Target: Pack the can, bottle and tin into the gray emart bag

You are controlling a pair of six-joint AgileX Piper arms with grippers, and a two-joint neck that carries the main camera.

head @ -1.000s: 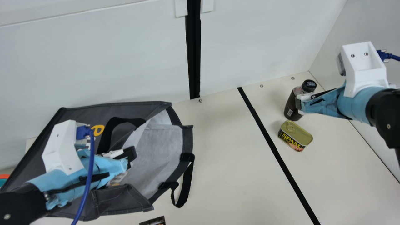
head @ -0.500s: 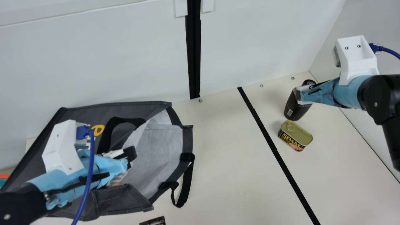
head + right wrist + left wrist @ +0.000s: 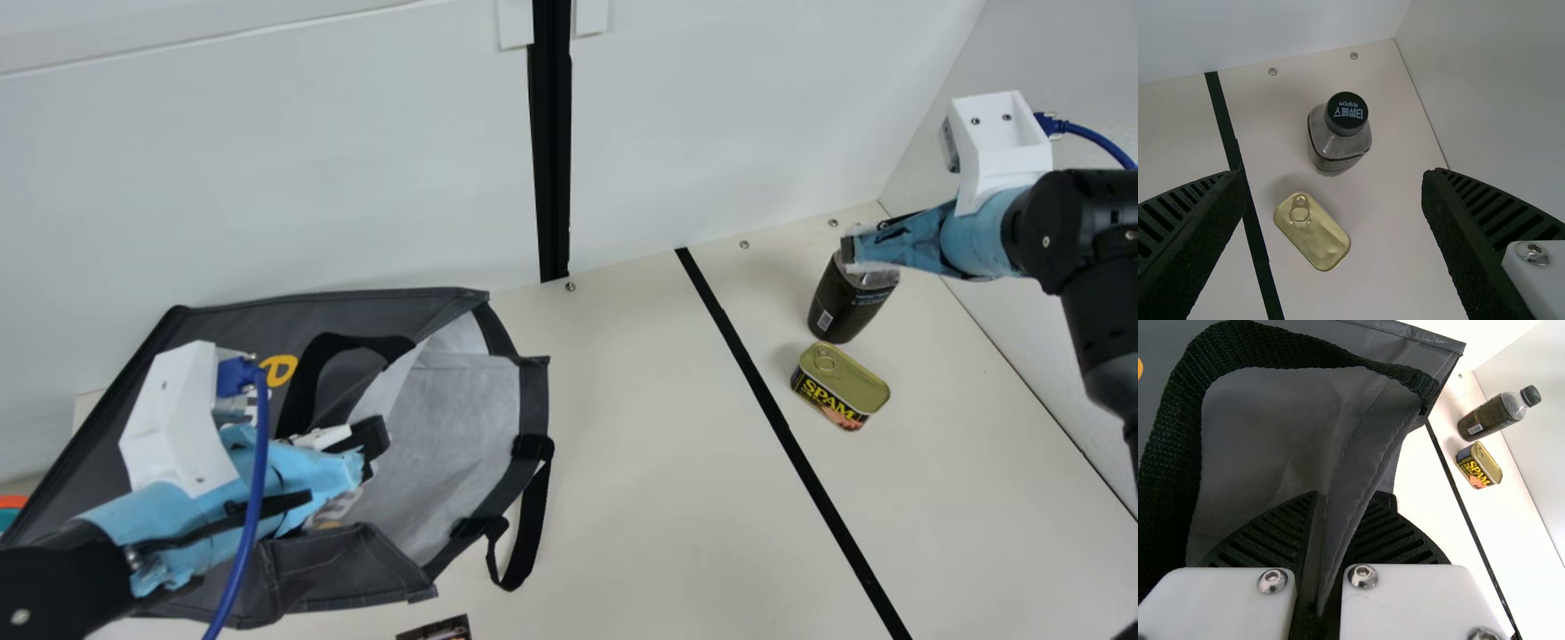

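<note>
Right end effector (image 3: 851, 252), spread wide, has shifted toward the top of the dark plastic bottle (image 3: 845, 307), probably aligning to grasp; left end effector (image 3: 1346, 510) pinches the gray fabric bag (image 3: 453, 418).

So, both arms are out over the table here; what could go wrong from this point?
The right claw is open above both the black-capped bottle and the ring-pull tin, which stand close together; coming down on one might knock the other. The upright bottle could tip if caught off-centre. The left claw pinches just a fold of the gray bag, so the soft fabric might slip out.
</note>
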